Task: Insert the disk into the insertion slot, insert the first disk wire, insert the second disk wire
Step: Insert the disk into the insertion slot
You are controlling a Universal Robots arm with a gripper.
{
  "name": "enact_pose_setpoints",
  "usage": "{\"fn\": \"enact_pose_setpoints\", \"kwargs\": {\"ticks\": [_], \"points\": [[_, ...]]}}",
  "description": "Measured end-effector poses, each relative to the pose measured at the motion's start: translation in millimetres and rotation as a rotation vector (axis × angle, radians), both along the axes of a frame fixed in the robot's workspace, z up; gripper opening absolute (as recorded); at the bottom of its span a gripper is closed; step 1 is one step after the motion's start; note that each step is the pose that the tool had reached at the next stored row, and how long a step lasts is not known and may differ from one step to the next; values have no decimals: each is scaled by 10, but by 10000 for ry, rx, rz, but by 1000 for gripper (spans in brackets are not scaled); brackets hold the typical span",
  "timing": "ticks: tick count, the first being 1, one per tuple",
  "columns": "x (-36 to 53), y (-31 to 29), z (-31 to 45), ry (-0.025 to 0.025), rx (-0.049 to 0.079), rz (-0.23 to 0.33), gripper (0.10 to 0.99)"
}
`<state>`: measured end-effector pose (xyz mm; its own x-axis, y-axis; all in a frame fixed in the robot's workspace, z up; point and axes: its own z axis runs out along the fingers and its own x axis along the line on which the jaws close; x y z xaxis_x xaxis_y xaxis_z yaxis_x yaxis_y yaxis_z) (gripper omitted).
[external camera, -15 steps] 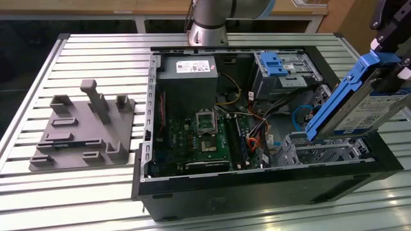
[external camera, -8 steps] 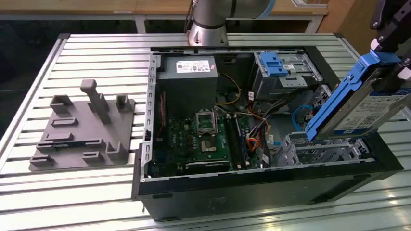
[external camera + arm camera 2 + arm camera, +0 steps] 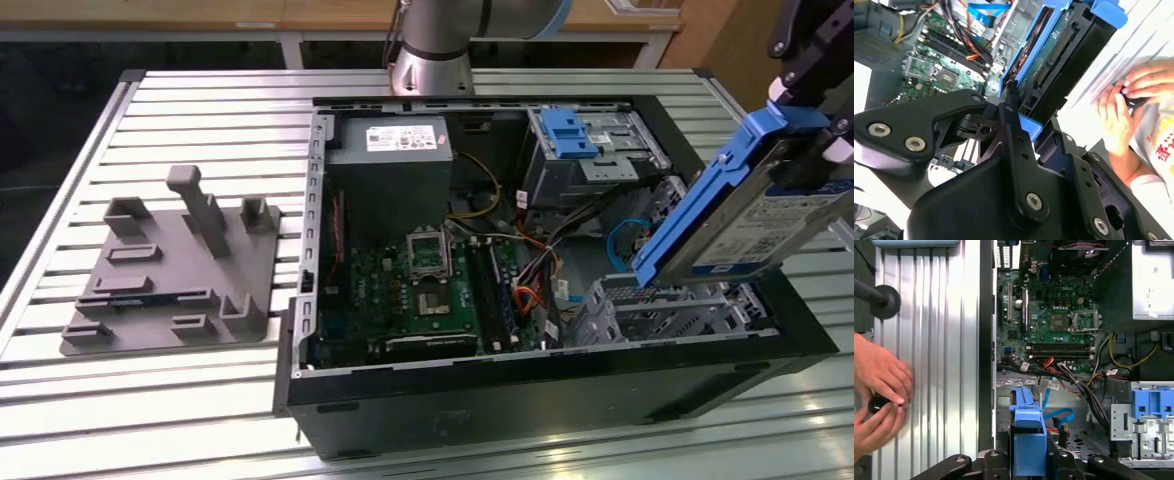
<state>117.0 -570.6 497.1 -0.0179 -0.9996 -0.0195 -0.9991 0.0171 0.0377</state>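
Gripper (image 3: 1029, 460) around disk (image 3: 747, 215), just above insertion slot (image 3: 667, 310)

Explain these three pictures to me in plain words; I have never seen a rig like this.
The exterior view looks from outside at a slatted metal table carrying an open computer case. The grey column behind it is a robot arm. Both wrist views come from cameras riding on that arm, looking past its black tool. The tool is clamped on the disk, a silver hard drive in a blue carrier, held upright over the case near the insertion slot, a perforated metal cage. A grey moulded fixture lies on the table at the exterior view's left. The hands in both wrist views are a person's, holding a small dark object.
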Motion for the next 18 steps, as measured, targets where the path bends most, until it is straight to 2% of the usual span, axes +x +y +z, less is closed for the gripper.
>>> {"fn": "enact_pose_setpoints", "kwargs": {"ticks": [4,7,15,18], "points": [[0,-9,1,-24,517,4,361],[0,-16,0,-29,699,4,361],[3,-17,-1,-28,708,5,361],[38,-16,-6,-28,712,5,361]]}}
